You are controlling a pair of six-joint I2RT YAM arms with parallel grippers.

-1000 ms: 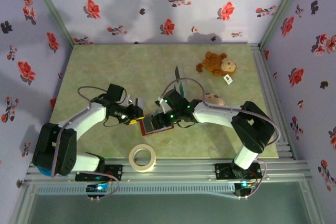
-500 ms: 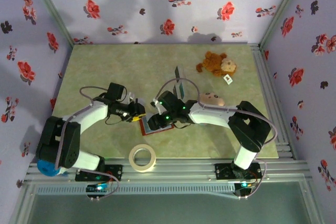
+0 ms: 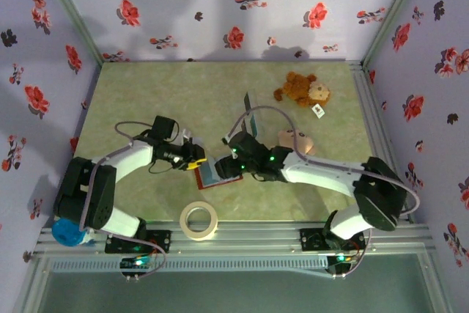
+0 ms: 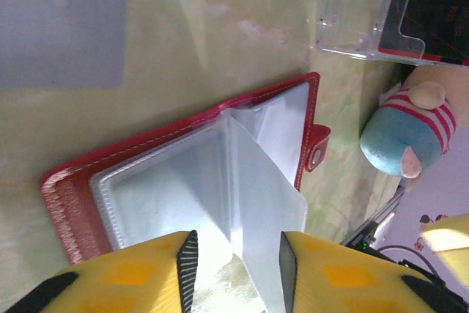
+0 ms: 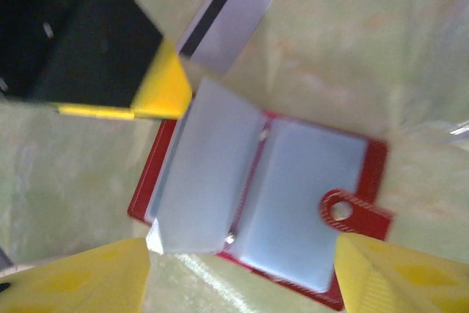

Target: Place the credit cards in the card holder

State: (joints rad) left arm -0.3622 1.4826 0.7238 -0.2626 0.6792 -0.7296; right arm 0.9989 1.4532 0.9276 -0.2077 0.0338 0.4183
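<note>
The card holder (image 3: 210, 178), a red wallet, lies open on the table between the two arms, its clear pockets (image 5: 304, 196) facing up. One pocket leaf (image 4: 267, 203) stands up between the fingers of my left gripper (image 4: 233, 273). Those jaws are apart, so the leaf is not pinched. My left gripper (image 3: 196, 162) is at the wallet's left edge. My right gripper (image 5: 238, 284) is open wide above the wallet, with nothing held, and sits at the wallet's right side (image 3: 229, 168). One light grey credit card (image 5: 227, 20) with a black stripe lies flat beyond the wallet (image 4: 62, 20).
A clear slotted stand (image 4: 359, 12) holding dark cards (image 3: 253, 115) is behind the wallet. A striped plush (image 4: 407, 137) lies to the right of it, and a brown teddy (image 3: 302, 89) lies farther back. A tape roll (image 3: 199, 221) lies near the front edge.
My right gripper has opened wider and risen a little, still over the wallet. My left gripper has edged in towards the wallet's left edge.
</note>
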